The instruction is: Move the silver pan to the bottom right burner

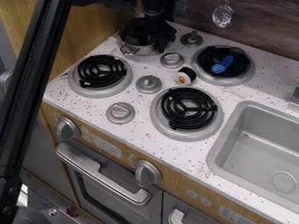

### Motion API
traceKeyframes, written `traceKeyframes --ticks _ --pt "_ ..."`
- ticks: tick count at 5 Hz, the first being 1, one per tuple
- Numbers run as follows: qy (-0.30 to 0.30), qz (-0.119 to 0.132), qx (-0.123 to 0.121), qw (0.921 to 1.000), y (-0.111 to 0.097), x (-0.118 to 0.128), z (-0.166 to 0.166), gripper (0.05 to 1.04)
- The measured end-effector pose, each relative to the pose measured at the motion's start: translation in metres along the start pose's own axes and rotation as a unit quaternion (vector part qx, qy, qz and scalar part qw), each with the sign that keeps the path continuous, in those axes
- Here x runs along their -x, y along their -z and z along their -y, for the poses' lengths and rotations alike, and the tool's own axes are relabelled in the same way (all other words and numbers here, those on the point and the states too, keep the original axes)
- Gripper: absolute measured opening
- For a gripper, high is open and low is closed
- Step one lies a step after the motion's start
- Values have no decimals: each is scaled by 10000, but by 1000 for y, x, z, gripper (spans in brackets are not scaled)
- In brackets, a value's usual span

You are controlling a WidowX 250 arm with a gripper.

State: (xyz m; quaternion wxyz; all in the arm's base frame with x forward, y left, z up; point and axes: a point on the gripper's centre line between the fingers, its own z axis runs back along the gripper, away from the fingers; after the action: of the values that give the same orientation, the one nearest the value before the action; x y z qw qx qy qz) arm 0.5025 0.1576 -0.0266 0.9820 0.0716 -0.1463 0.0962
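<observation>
The silver pan [138, 49] sits at the countertop's [245, 92] back left corner, partly hidden by the gripper [159, 35]; whether that is open or closed, I cannot tell.

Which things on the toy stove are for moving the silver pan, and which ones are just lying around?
For the job:
- silver pan, at the back left
- gripper, at the pan
- bottom right burner, where the pan should go

Just lying around:
- blue thing, on the top right burner
- little sushi-like roll, between the burners
</observation>
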Motion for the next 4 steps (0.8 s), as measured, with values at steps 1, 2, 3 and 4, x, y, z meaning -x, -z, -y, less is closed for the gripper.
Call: traceKeyframes --ticks 1,2,3,4 --pt "34 79 -43 10000 0 -3 2 376" --pt "126 75 -31 9999 -1 1 5 155" --pt "188 79 -30 9998 -13 9 6 77" --pt "423 137 -104 9990 -47 24 24 71"
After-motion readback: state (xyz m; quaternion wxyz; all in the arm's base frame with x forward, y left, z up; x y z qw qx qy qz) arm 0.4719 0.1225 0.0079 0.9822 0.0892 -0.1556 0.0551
